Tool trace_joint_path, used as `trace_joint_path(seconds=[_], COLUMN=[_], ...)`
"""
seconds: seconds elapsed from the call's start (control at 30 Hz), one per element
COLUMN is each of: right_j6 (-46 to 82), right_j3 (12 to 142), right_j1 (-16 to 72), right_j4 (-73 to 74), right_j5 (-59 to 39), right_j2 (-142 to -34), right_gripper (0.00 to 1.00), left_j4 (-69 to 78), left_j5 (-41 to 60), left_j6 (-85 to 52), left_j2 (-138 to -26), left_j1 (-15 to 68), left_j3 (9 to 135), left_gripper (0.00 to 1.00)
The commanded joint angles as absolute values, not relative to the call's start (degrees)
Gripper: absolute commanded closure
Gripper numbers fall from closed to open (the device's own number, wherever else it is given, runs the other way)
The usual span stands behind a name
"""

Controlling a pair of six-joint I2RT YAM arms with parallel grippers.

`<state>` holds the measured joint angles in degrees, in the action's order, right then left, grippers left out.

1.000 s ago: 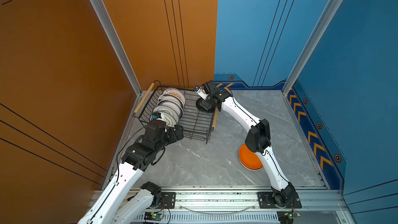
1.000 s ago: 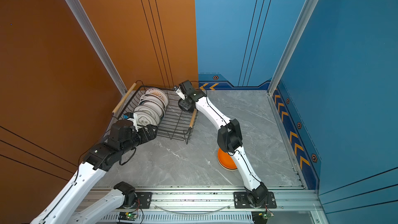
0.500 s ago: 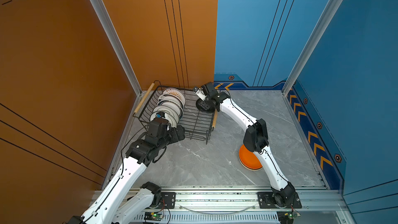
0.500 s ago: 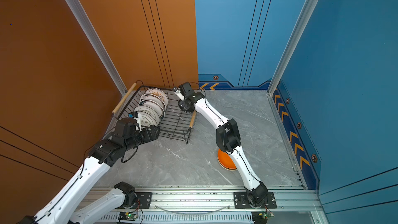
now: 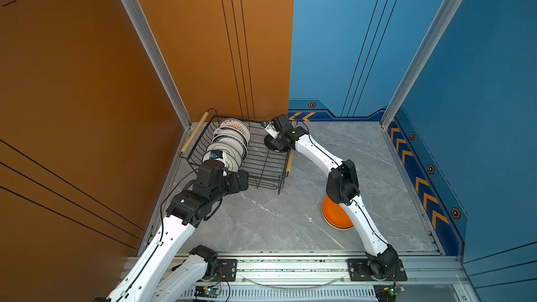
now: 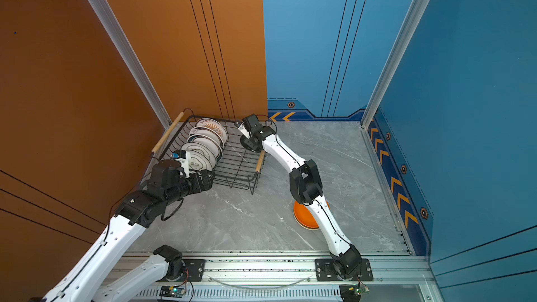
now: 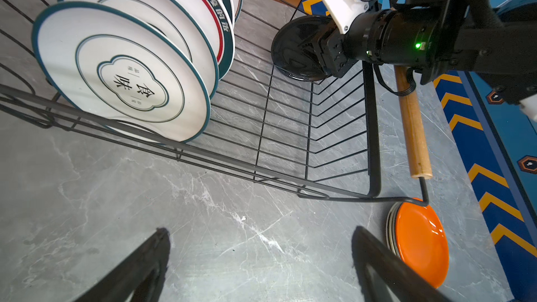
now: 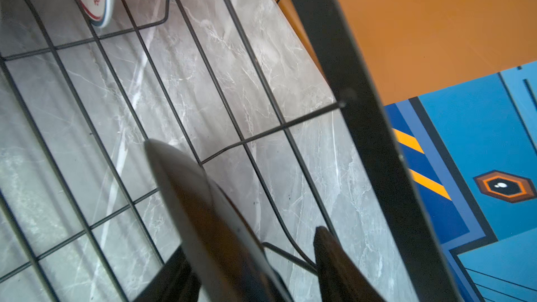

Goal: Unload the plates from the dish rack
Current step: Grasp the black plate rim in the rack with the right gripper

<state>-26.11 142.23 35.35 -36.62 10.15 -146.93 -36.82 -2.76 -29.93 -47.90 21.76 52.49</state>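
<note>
The black wire dish rack (image 5: pixel 268 180) (image 6: pixel 238 182) (image 7: pixel 374 140) (image 8: pixel 363 111) stands at the back left. Several white plates (image 5: pixel 232 143) (image 6: pixel 206 146) (image 7: pixel 122 71) stand on edge in its left half. A black plate (image 5: pixel 273 144) (image 6: pixel 249 143) (image 7: pixel 296 47) (image 8: pixel 209 213) stands on edge at the rack's right end. My right gripper (image 8: pixel 252 245) straddles its rim: one finger lies against it and a gap shows at the other finger (image 8: pixel 334 257). My left gripper (image 7: pixel 260 230) (image 5: pixel 242 180) hangs open over bare table in front of the rack, holding nothing.
An orange plate (image 5: pixel 334 217) (image 6: pixel 303 217) (image 7: pixel 421 242) tops a small stack on the grey marble table, partly under my right arm. The rack's wooden handle (image 7: pixel 412 129) runs along its right side. Orange and blue walls close in behind and beside the rack.
My right gripper's jaws have narrowed around the black plate's rim. The left arm has stayed in place at the rack's front, still open.
</note>
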Motion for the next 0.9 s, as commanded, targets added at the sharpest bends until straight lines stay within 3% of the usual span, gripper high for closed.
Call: trace_joint_path(seconds=[0.0,0.33,0.67,0.77,0.87], right_j6=[-26.66,-30.34,-32.93,-33.65,-33.83], right_j3=[143.04,143.08,142.88,142.88,142.9], right_j1=[35.09,35.51,35.94,36.19,36.43], right_j4=[-38.54,-38.06,-38.06,-37.93,-37.63], right_j5=[10.28,11.36,12.18,12.8,12.9], right_j2=[-147.59,-148.0,-147.1,-146.12,-144.69], right_gripper=[0.46,0.69,0.85,1.0,1.0], left_j4=[-36.01,-35.94,-34.56,-34.11,-33.84], left_j5=[-4.45,-4.39,-4.75,-5.01,-5.26], left_j6=[-28.61,-28.74,-29.36,-29.44,-29.64], left_j2=[-47.31,-48.29,-48.38,-48.6,-48.83], left_j1=[21.44,21.38,21.42,21.38,21.43], left_j3=[52.57,52.49,51.36,50.93,50.73], left_gripper=[0.02,0.02,0.02,0.02,0.02])
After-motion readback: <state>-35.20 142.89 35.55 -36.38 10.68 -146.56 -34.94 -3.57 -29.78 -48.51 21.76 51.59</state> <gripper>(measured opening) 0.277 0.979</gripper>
